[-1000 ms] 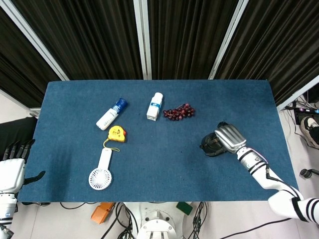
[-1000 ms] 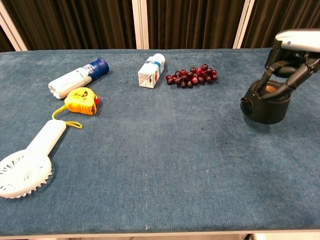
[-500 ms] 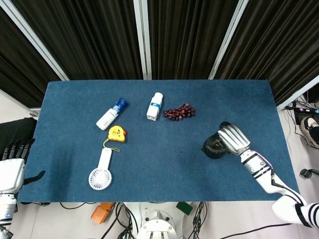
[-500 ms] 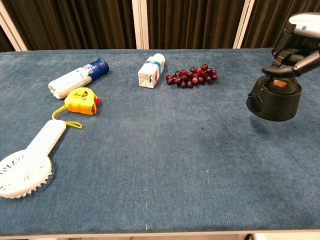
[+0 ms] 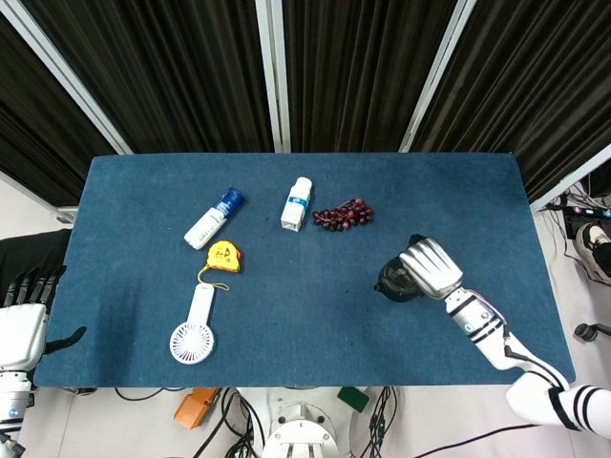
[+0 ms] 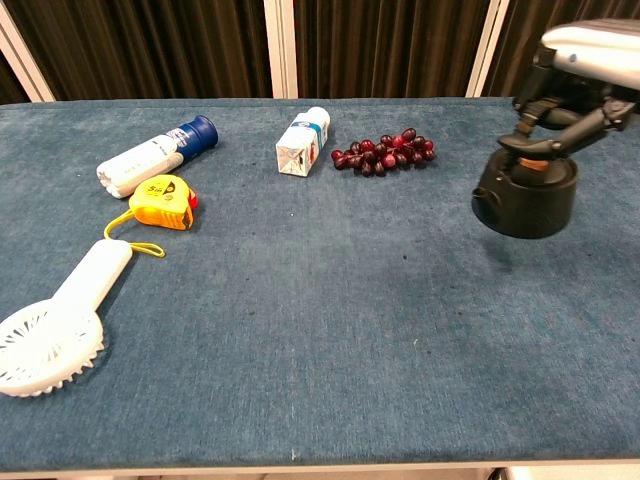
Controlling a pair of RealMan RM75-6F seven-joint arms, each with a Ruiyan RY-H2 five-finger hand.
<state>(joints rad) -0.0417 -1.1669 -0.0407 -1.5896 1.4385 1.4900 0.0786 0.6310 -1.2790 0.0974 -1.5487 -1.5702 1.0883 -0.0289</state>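
**Black teapot lifted and carried leftward**

Head view: right hand (image 5: pixel 431 268) clamped from above on the black teapot (image 5: pixel 394 280), at right of centre on the blue table (image 5: pixel 286 315). Shifted a little left compared with half a second ago. Left hand (image 5: pixel 21 329) off the table at lower left edge, holding nothing, fingers apart. Grapes (image 5: pixel 343 215), small milk carton (image 5: pixel 298 203), white bottle with blue cap (image 5: pixel 214 218), yellow tape measure (image 5: pixel 224 255) and white handheld fan (image 5: pixel 195 325) all unmoved.

Chest view: right hand (image 6: pixel 570 85) in upper right, fingers gripping the teapot (image 6: pixel 524 195) at its top. Teapot apparently raised clear of the cloth, with a shadow beneath, and further left than before; judged as mid-carry rather than set down. Carton (image 6: pixel 303 141) label and tape measure (image 6: pixel 166 201) marking too small to read.
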